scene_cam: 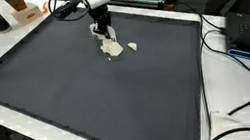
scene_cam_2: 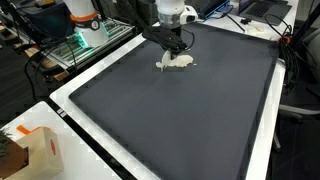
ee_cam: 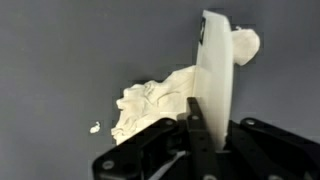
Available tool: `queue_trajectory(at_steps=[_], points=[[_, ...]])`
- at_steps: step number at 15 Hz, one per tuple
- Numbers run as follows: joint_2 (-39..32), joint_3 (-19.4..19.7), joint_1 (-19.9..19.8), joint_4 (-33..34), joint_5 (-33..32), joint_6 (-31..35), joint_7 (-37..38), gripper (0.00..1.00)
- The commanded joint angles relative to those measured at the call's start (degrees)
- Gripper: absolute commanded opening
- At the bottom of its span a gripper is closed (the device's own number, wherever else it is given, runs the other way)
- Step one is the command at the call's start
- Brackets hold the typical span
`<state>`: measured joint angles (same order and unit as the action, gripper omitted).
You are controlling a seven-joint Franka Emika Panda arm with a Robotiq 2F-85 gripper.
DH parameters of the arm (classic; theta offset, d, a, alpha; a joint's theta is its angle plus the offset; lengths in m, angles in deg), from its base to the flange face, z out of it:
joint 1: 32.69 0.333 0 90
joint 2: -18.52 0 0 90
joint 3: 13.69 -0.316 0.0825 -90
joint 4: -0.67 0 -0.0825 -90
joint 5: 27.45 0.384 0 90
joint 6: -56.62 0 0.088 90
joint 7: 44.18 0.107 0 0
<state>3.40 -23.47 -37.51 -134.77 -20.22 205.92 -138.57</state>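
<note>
In an exterior view, a brown cardboard box [scene_cam_2: 35,150] is sitting at the near left corner of the white tabletop [scene_cam: 13,128]. A dark grey rubbery mat [scene_cam: 89,96] is covering most of that tabletop.

Toward the far middle of the mat, the black hand [scene_cam: 104,33] is reaching straight down onto a white lumpy crumpled mass [scene_cam: 112,50]. A small white scrap [scene_cam: 132,47] is lying just to the right of the mass, apart from it. Both exterior views are showing the hand [scene_cam_2: 177,45] right above the mass [scene_cam_2: 175,62], well away from the mat's edges.

In the wrist view, a tiny white crumb [ee_cam: 95,127] is lying alone at the left on the grey surface. Next comes the crumpled mass [ee_cam: 155,105], spreading out to the left of the hand [ee_cam: 205,120]. A white flat upright slab [ee_cam: 217,70] is rising just to the right of it, touching the mass along its left face. One dark finger [ee_cam: 197,125] is lying against that left face. The hand is nearly closed, clamping the slab between its fingers.

At the far right, black cables [scene_cam: 233,48] are trailing over the tabletop edge.
</note>
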Motion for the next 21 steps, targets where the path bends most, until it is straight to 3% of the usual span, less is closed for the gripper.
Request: queue_trajectory(at_steps=[1,11,17,21], points=[[0.6,2.4,-1.2,-4.2,-0.7,1.5,-0.4,0.01],[-4.7,-0.5,-2.3,-0.4,5.4,1.7,-13.4,0.01],[-7.1,-4.4,-2.4,1.7,15.0,2.1,-23.5,0.01],[-7.5,-3.8,-0.7,2.7,14.0,1.7,-21.1,0.01]])
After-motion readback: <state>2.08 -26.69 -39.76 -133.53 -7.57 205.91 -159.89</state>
